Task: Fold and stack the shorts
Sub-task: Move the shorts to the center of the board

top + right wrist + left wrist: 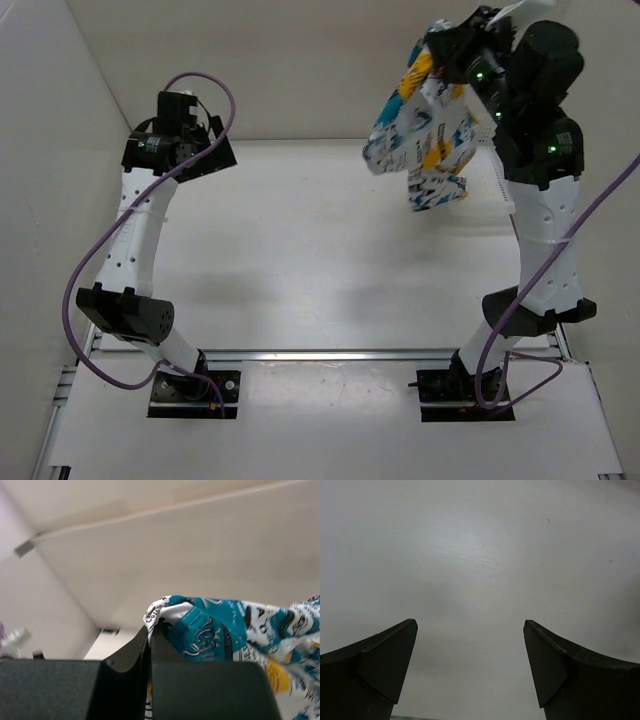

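- shorts (pixel 425 125): soft, matt cloth with a busy print, crumpled.
- table (pixel 300 260): white and matt, with a faint wood-like grain.
- left fingers (pixel 385 665): black, matt, smooth, plastic-looking.
- arm shells (pixel 140 235): smooth white plastic.
- cable (pixel 68 300): purple, smooth, slightly glossy.
- rail (pixel 330 354): bare metal with a dull sheen.

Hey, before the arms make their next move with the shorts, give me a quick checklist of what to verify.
1. Right fingers shut on the shorts: ok.
2. Shorts hang clear of the table: ok.
3. Left fingers open and empty: ok.
4. Table under left fingers bare: ok.
5. Shorts hang flat: not ok, bunched.
6. Which edge is pinched: cannot tell.
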{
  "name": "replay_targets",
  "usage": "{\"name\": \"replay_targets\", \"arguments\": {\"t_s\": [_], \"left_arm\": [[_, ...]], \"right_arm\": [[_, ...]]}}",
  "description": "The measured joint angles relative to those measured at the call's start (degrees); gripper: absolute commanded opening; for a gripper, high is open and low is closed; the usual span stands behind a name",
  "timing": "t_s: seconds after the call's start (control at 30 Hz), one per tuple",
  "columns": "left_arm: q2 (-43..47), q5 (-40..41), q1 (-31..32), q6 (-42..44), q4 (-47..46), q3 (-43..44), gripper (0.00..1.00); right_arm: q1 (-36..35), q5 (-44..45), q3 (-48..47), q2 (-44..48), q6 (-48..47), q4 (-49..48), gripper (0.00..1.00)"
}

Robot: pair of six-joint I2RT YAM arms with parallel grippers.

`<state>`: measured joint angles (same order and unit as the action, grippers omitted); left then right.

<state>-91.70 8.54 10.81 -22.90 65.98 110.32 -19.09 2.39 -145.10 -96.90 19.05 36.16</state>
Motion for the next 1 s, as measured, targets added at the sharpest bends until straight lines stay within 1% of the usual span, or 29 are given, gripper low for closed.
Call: {"name": "replay_targets", "arguments": {"t_s": [0.07,0.13,0.17,0.2,0.23,0.27,0.3,0.33,0.4,0.47,0.5,0.53,0.57,0.6,0.63,0.67,0.7,0.73,0.77,0.8,0.83,0.87,0.93,1.0], "left_arm": [[0.24,-0.07,-2.73,-0.09,-0.11,2.60,1.00],[1.16,-0.09,-5.81,-0.09,-0.22,3.58,1.00],[1.73,-0.11,-7.37,-0.11,-0.07,3.67,1.00],[2.29,-0.11,-8.63,-0.11,0.07,3.67,1.00],[2.86,-0.13,-10.12,-0.11,0.15,3.67,1.00],[3.39,-0.13,-11.43,-0.11,0.22,3.67,1.00],[3.91,-0.13,-12.46,-0.13,0.26,3.67,1.00],[4.35,-0.17,-13.16,-0.15,0.26,3.65,1.00],[5.14,-0.68,-13.68,-0.09,0.22,3.37,1.00],[6.16,-2.10,-13.70,-0.07,-0.35,1.53,1.00],[6.69,-3.04,-13.70,-0.07,-0.44,0.11,1.00],[7.30,-4.00,-13.40,-0.11,-0.85,-1.70,1.00],[7.67,-4.96,-13.11,-0.15,-1.31,-3.58,1.00],[8.07,-6.03,-12.59,-0.31,-1.99,-5.84,1.00],[8.15,-7.17,-11.74,-0.68,-2.36,-7.98,1.00],[8.15,-8.50,-10.82,-1.11,-3.39,-10.21,1.00],[8.15,-10.03,-9.57,-1.51,-4.63,-12.87,1.00],[7.96,-11.43,-8.13,-2.08,-5.62,-15.52,1.00],[7.32,-12.50,-6.29,-2.69,-6.27,-17.73,1.00],[6.29,-13.31,-4.37,-3.15,-6.84,-19.17,1.00],[4.72,-14.01,-2.12,-3.48,-7.32,-19.80,1.00],[2.73,-14.19,0.44,-3.78,-7.87,-19.80,1.00],[-1.88,-14.56,5.01,-3.98,-9.33,-19.02,1.00],[-6.82,-14.95,8.79,-4.26,-11.06,-18.67,1.00]], "right_arm": [[-3.56,-0.24,4.42,0.81,0.00,-0.83,0.00],[-6.86,-0.94,10.25,-0.46,0.33,-1.18,0.00],[-8.33,-1.44,12.59,-1.81,0.55,-1.18,0.25],[-9.97,-2.23,14.45,-4.11,1.29,-1.16,0.43],[-11.32,-3.17,15.26,-7.26,1.60,-0.59,0.50],[-12.98,-4.37,14.91,-11.56,1.40,0.22,0.53],[-14.84,-5.53,13.79,-16.26,0.98,1.57,0.61],[-16.72,-6.45,11.87,-21.22,0.48,4.17,0.61],[-20.61,-6.82,8.61,-29.55,-0.59,8.68,0.61],[-23.47,-5.64,11.98,-31.56,-0.96,11.85,0.61],[-24.63,-5.27,14.67,-30.84,-0.98,13.46,0.55],[-24.98,-5.05,19.10,-28.57,-0.76,12.61,0.47],[-24.50,-4.92,24.76,-24.92,-0.26,11.61,0.32],[-23.10,-4.66,30.32,-20.33,0.31,11.37,0.10],[-20.65,-4.31,35.39,-15.30,1.07,10.67,0.04],[-17.18,-3.87,39.63,-9.94,1.97,9.88,0.01],[-13.09,-3.34,42.58,-4.98,2.71,9.03,0.01],[-9.35,-2.49,44.46,-1.07,3.23,7.91,0.08],[-4.63,-1.46,46.14,2.93,3.87,6.34,0.23],[-1.60,-0.52,47.56,5.66,4.57,5.01,0.37],[0.83,0.28,49.29,8.17,5.03,4.07,0.56],[2.08,0.63,51.30,10.05,5.38,3.32,0.66],[1.86,0.42,55.34,11.89,5.73,2.97,0.84],[0.83,0.00,57.96,10.78,6.14,3.37,0.90]]}}
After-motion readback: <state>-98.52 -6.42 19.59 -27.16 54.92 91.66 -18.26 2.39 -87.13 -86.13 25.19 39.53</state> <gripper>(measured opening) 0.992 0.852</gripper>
